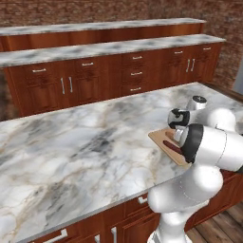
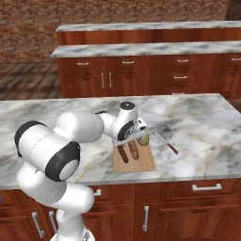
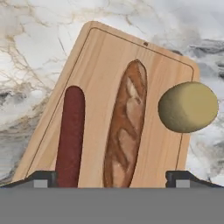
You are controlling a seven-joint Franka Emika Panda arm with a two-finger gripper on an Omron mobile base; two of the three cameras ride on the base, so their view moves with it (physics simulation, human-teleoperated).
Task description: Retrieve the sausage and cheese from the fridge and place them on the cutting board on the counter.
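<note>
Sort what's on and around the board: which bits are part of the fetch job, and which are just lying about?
Part of the job:
sausage, lying on the cutting board
cheese, at the board's edge
counter
gripper, open over the board

Lying about:
bread loaf, on the board beside the sausage
knife, on the counter beside the board
</note>
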